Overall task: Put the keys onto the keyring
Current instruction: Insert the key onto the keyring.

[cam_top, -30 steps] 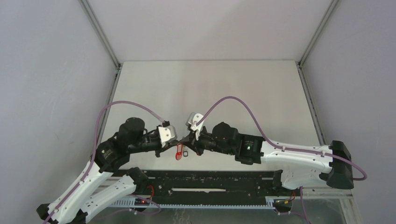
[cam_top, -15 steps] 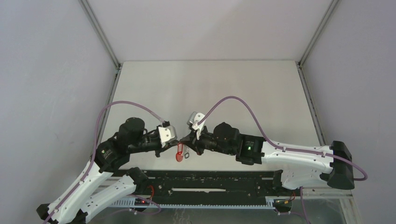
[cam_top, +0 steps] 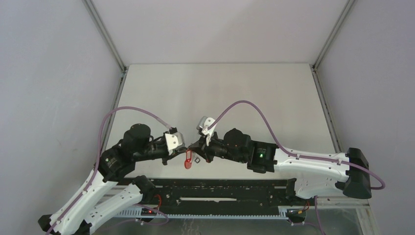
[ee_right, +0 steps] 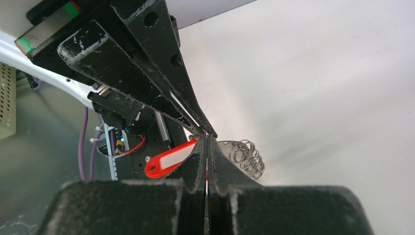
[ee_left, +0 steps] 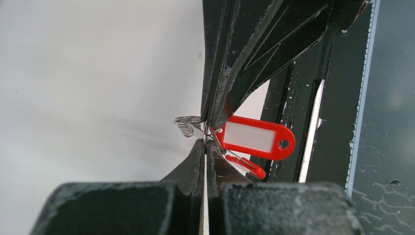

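My left gripper [cam_top: 186, 148] and right gripper [cam_top: 194, 147] meet tip to tip well above the table's near edge, and both are shut. In the left wrist view, my left gripper [ee_left: 205, 143] pinches the thin keyring [ee_left: 213, 131] at the end of the red key tag. The right arm's fingers [ee_left: 230, 73] come down onto the same spot. A small silvery bunch of wire rings sticks out to the left of that spot. In the right wrist view, my right gripper [ee_right: 206, 138] is shut at the wire rings. The red key tag hangs to its left.
A black rail [cam_top: 220, 188] runs along the table's near edge below the grippers. Purple cables [cam_top: 244, 105] arch over both wrists. Grey walls close the white table [cam_top: 220, 88] at the left, back and right.
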### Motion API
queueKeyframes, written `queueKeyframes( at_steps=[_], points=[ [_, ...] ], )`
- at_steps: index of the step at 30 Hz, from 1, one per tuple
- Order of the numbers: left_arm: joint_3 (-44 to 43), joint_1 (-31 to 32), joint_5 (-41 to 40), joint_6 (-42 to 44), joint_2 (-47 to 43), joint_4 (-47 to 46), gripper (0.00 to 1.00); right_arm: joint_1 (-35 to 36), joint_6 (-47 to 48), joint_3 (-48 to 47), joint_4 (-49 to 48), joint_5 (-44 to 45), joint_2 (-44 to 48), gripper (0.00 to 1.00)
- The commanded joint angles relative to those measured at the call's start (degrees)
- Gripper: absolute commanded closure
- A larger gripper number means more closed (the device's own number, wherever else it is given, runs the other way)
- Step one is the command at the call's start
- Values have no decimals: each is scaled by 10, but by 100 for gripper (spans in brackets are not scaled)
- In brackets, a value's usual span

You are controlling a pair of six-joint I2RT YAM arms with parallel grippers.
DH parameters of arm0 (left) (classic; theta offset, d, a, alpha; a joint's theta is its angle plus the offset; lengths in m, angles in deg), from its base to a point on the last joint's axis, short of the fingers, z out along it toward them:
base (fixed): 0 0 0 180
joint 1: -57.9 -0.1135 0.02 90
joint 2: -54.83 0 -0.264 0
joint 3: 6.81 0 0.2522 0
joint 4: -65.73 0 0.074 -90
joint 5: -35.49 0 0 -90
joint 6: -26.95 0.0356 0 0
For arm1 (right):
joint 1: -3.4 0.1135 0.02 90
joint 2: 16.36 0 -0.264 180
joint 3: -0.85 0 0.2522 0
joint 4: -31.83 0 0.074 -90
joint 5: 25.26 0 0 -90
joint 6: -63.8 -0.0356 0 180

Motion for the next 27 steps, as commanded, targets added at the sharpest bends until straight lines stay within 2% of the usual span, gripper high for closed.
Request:
queueKeyframes(
  at_steps=[1, 10, 27],
  points=[
    [0, 4, 28, 3, -8, -32, 100, 2, -10, -2, -23, 36, 6, 100],
    [3, 5, 28, 2, -19, -44, 100, -3, -36, 14, -32, 54, 16, 100],
    [13, 4, 34, -6, -43, -68, 100, -20, -74, 44, -63, 30, 37, 100]
  ],
)
